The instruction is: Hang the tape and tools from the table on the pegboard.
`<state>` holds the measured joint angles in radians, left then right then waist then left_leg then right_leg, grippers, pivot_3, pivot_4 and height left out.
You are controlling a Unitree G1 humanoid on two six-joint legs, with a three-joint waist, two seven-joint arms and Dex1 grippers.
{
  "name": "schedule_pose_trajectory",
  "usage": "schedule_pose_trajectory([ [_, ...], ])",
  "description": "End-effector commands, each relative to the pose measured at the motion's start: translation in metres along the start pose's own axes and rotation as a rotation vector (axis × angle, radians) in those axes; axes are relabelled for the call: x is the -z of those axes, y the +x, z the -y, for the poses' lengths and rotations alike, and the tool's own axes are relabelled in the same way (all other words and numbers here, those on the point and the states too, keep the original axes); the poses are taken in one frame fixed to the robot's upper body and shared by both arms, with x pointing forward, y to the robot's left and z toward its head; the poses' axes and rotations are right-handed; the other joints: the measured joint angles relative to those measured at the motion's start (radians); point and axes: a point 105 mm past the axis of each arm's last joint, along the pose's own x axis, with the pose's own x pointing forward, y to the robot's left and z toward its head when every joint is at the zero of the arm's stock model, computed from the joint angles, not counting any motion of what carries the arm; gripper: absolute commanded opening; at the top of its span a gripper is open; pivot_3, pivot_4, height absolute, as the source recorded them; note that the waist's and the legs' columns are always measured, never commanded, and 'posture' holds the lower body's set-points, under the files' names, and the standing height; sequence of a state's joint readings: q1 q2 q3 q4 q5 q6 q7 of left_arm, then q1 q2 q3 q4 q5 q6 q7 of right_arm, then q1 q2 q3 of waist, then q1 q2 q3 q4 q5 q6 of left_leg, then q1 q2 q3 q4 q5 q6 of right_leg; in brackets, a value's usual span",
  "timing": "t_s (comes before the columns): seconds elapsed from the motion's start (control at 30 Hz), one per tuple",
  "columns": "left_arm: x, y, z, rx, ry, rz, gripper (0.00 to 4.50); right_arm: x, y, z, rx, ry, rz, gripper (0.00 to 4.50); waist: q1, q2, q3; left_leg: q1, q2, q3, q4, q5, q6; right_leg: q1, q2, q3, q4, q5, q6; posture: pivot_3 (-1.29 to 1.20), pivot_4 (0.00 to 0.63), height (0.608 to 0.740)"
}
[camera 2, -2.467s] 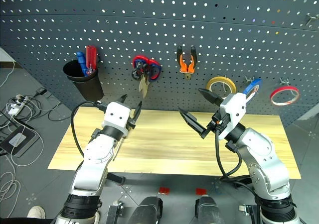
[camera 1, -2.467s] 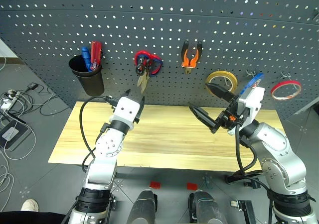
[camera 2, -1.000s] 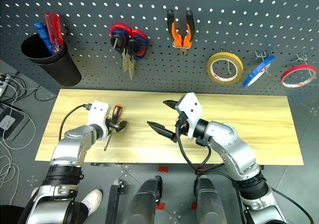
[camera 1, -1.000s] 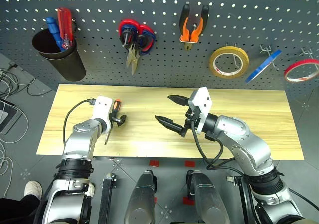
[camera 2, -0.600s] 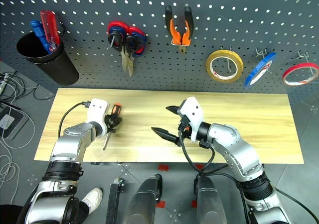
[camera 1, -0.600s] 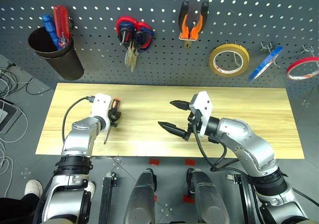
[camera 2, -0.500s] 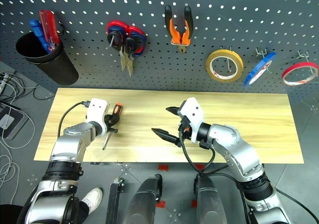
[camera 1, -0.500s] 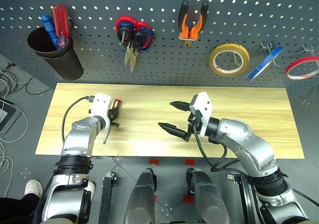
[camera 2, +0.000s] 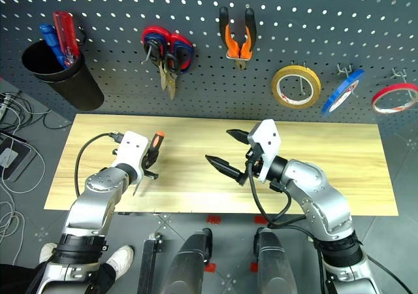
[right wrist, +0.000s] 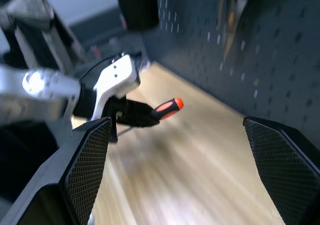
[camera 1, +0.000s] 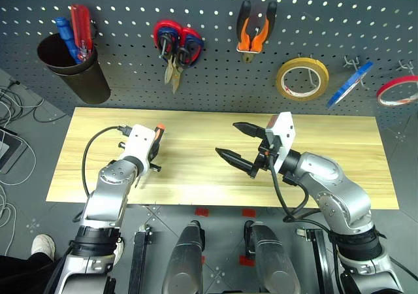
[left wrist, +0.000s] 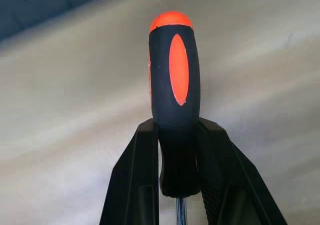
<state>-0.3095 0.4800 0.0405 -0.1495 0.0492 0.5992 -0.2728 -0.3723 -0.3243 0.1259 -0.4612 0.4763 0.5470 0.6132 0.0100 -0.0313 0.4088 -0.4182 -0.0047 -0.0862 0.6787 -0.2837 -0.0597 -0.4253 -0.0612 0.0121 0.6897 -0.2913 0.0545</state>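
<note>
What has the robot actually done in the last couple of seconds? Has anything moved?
The left gripper came down from near the pegboard to the table, closed on the orange-and-black screwdriver lying there, and has begun lifting it. The right gripper stayed open and empty above the table. The pliers, scissors and blue tape hang where they were.

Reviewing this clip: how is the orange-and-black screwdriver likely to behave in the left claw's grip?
The screwdriver is probably stiff and light, being slim. The left claw pinches its round handle near the shaft end, so it may swivel or slip. Set on the table, it would likely roll.
</note>
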Motion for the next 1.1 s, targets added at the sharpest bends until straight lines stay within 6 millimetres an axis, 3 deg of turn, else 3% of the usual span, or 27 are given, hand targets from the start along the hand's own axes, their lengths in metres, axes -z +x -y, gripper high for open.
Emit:
schedule_pose_trajectory([
  [0.03,-0.029,-0.018,-0.005,-0.096,0.099,0.119,0.68,-0.019,-0.006,-0.005,0.023,-0.012,0.085,4.5,0.0,-0.001,-0.008,0.0,-0.001,0.0,0.0,0.0,0.0,0.0,0.0,0.0,0.0,0.0,0.0,0.13,0.289,0.74],
  [0.4,-0.115,-0.062,0.0,-0.287,0.218,0.484,0.68,-0.043,-0.013,-0.002,0.089,0.015,0.254,4.5,0.017,-0.002,-0.102,0.0,-0.003,0.002,-0.002,0.001,-0.001,0.002,0.001,-0.003,-0.005,0.0,0.0,0.15,0.191,0.74],
  [0.57,-0.135,-0.063,-0.018,-0.369,0.239,0.559,0.68,-0.056,-0.011,0.001,0.092,0.016,0.312,4.5,0.017,-0.003,-0.13,0.0,-0.003,0.003,-0.002,0.001,-0.001,0.004,0.002,-0.004,-0.007,0.0,0.0,0.15,0.177,0.74],
  [0.77,-0.176,-0.063,-0.06,-0.517,0.242,0.66,0.68,-0.071,-0.004,-0.001,0.082,0.019,0.363,4.5,0.017,-0.003,-0.138,0.0,-0.002,0.003,-0.002,0.001,-0.001,0.004,0.004,-0.004,-0.007,0.0,0.0,0.15,0.165,0.74],
  [0.97,-0.207,-0.059,-0.076,-0.579,0.24,0.746,0.68,-0.082,0.003,0.004,0.096,0.009,0.387,4.5,0.017,-0.003,-0.15,0.0,-0.002,0.004,-0.001,0.001,-0.001,0.004,0.004,-0.004,-0.007,0.001,0.0,0.14,0.162,0.74],
  [1.1,-0.218,-0.057,-0.081,-0.599,0.231,0.777,0.68,-0.087,0.005,0.006,0.106,0.003,0.392,4.5,0.017,-0.003,-0.155,0.0,-0.002,0.004,-0.001,0.001,-0.001,0.004,0.004,-0.003,-0.007,0.001,0.0,0.13,0.162,0.74],
])
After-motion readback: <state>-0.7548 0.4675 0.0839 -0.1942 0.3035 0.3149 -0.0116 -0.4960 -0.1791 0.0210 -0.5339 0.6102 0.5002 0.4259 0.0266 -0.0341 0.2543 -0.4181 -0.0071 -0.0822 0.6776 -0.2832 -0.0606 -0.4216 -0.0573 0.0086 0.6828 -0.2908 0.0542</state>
